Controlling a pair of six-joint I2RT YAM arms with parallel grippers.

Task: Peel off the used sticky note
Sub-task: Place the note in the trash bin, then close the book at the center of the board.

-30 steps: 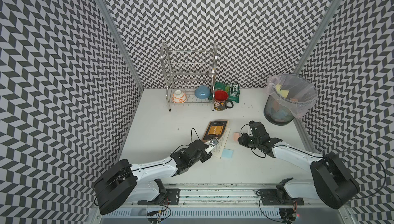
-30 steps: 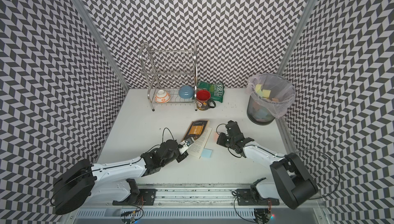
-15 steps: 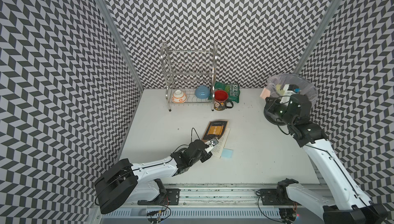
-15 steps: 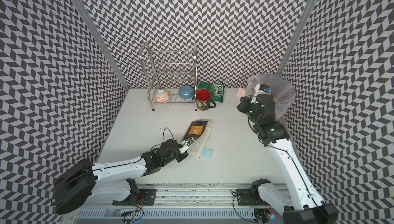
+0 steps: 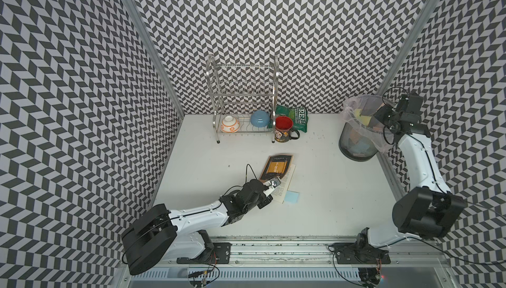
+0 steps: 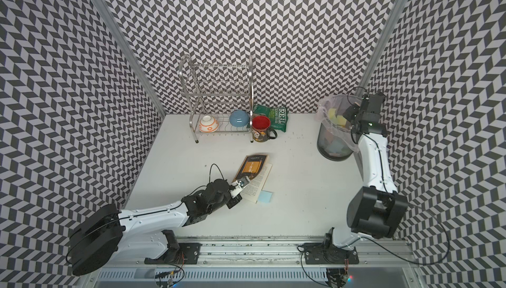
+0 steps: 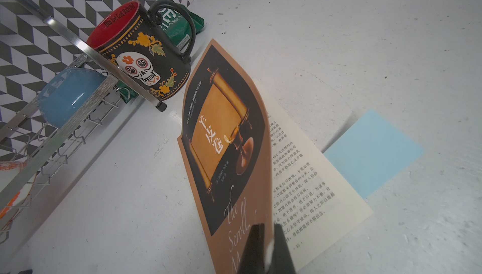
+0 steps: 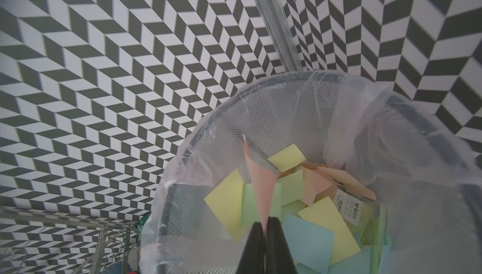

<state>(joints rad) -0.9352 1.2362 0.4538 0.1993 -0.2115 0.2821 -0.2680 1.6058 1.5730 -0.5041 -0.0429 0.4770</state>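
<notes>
Dish rack (image 5: 274,103): patterned bowl (image 5: 230,124) and blue bowl (image 5: 260,117) on its lower shelf.
Lined bin (image 8: 260,113): loose notes (image 8: 320,220), yellow, green, blue, pink.
Book (image 7: 300,181) on the worktop (image 5: 328,190): my left jaws clamp its lifted cover (image 7: 224,129).
Pink sticky note (image 8: 260,186): pinched in my right jaws, over the bin's contents.

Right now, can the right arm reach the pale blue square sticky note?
Probably not yet: its end effector pinches a pink paper note over the mesh wastebasket, far from that blue note.
</notes>
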